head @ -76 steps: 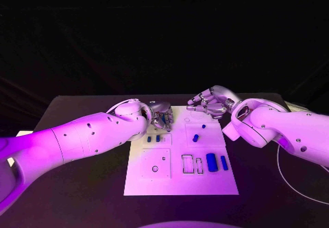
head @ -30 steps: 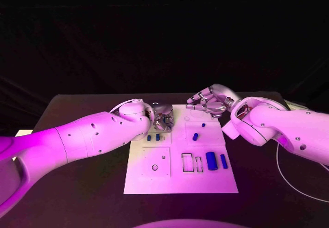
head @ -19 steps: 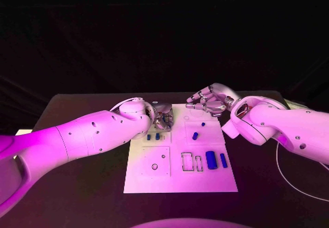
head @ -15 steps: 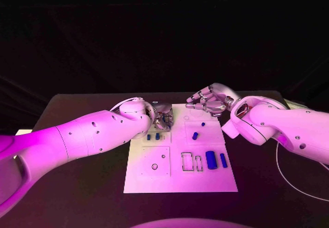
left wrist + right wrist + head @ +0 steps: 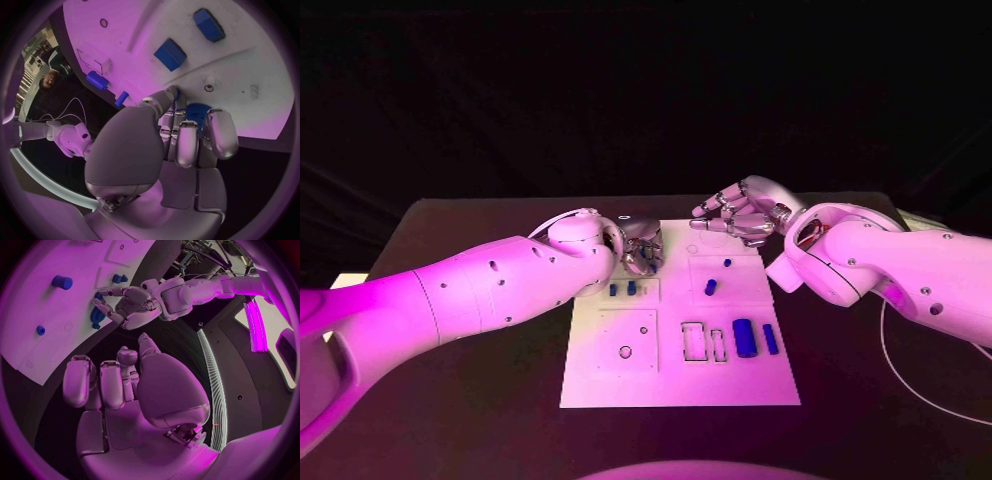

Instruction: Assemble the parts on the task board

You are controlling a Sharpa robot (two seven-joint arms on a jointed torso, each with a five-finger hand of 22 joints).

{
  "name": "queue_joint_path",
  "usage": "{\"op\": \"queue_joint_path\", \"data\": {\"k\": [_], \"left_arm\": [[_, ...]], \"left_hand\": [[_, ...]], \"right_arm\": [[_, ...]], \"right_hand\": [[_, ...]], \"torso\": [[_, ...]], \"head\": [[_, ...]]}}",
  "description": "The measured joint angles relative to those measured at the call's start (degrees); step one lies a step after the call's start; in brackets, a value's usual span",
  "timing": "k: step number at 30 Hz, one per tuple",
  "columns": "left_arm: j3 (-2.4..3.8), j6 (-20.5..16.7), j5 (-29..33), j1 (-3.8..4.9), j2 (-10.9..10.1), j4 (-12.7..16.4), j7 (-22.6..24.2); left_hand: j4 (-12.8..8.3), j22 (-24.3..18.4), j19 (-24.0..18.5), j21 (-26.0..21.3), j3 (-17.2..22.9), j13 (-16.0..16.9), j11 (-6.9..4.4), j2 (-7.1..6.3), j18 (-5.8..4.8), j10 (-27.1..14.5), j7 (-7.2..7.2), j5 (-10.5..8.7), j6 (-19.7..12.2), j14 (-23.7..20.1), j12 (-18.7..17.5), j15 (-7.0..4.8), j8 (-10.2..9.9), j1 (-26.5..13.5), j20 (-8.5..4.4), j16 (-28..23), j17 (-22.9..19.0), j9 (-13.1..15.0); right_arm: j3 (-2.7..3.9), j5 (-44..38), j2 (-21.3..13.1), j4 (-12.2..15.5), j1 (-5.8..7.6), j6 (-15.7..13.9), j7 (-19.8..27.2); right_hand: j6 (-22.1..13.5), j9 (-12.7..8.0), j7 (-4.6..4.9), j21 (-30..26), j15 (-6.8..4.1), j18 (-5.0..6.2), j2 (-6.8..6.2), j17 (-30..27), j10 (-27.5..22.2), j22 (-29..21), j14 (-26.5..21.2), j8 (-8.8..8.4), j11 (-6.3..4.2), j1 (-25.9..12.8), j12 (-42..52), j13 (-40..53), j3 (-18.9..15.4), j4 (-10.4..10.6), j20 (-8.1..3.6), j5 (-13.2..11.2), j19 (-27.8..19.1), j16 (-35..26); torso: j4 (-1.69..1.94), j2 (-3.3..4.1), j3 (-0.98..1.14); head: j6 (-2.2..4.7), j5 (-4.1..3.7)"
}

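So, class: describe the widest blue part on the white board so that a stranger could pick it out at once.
Start at the white task board in the middle of the black table. Go to its near right corner area, beside the empty rectangular outlines. There two upright blue bars lie side by side: the one you want is the wide blue block, clearly broader than the slim blue bar on its right.

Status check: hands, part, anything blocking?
Left hand is at a blue part on the task board. Right hand curled, holding nothing. No obstruction seen.
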Motion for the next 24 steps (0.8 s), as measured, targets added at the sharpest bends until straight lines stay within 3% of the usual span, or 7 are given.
{"op": "queue_joint_path", "data": {"k": [6, 16, 18, 24], "left_arm": [[0.45, -1.4, 0.3, -0.04, -1.9, 1.9, 0.1], [2.24, -3.3, 1.5, 0.05, -5.7, 6.3, 0.3], [2.47, -3.5, 1.9, 0.10, -6.9, 7.4, 0.3], [2.67, -3.6, 2.7, 0.13, -9.2, 8.7, 0.1]], "left_hand": [[-0.5, 0.0, 0.0, 0.3, 0.6, 0.0, 0.18, -0.31, 0.00, 0.2, 0.00, 0.00, 0.4, -0.2, 0.0, -0.21, 0.0, -0.8, 0.00, 0.2, 0.0, 0.0], [-0.6, 0.0, 0.2, 0.6, 0.8, 0.1, 0.15, -0.25, 0.04, 0.3, -0.10, 0.00, 0.7, -0.2, -0.1, -0.21, 0.0, -1.3, -0.20, 0.2, 0.1, 0.0], [-0.8, 0.0, 0.2, 0.6, 0.9, 0.7, 0.15, -0.47, -0.66, 0.3, -0.01, -0.01, 0.8, -0.2, -0.1, -0.21, 0.0, -1.6, -0.20, 0.2, 0.1, 0.0], [-0.8, 0.0, 0.2, 0.6, 0.9, 1.0, 0.14, -0.47, -0.71, 0.3, 0.00, -0.01, 0.8, -0.2, -0.1, -0.21, 0.0, -1.6, -0.20, 0.2, 0.1, 0.0]], "right_arm": [[0.00, 0.0, -0.1, 0.1, 0.00, 0.0, 0.0], [0.00, 0.0, -0.2, 0.2, 0.00, 0.0, 0.1], [0.00, 0.0, -0.3, 0.2, 0.00, 0.0, 0.1], [0.00, 0.0, -0.4, 0.2, 0.00, 0.0, 0.1]], "right_hand": [[0.0, 0.0, 0.00, 0.0, 0.00, 0.00, 0.00, 0.0, 0.0, 0.0, 0.0, 0.00, 0.00, 0.0, 0.0, 0.0, 0.0, 0.0, 0.00, 0.0, 0.0, 0.0], [0.0, 0.0, 0.00, 0.0, 0.00, 0.00, 0.00, 0.0, 0.0, 0.0, 0.0, 0.00, 0.00, 0.0, 0.0, 0.0, 0.0, 0.0, 0.00, 0.0, 0.0, 0.0], [0.0, 0.0, 0.00, 0.0, 0.00, 0.00, 0.00, 0.0, 0.0, 0.0, 0.0, 0.00, 0.00, 0.0, 0.0, 0.0, 0.0, 0.0, 0.00, 0.0, 0.0, 0.0], [0.0, 0.0, 0.00, 0.0, 0.00, 0.00, 0.00, 0.0, 0.0, 0.0, 0.0, 0.00, 0.00, 0.0, 0.0, 0.0, 0.0, 0.0, 0.00, 0.0, 0.0, 0.0]], "torso": [[0.09, -0.04, 0.02], [0.12, -0.08, 0.04], [0.12, -0.08, 0.04], [0.18, -0.07, 0.02]], "head": [[0.07, -0.05], [0.40, 0.31], [0.44, 0.32], [0.51, 0.18]]}}
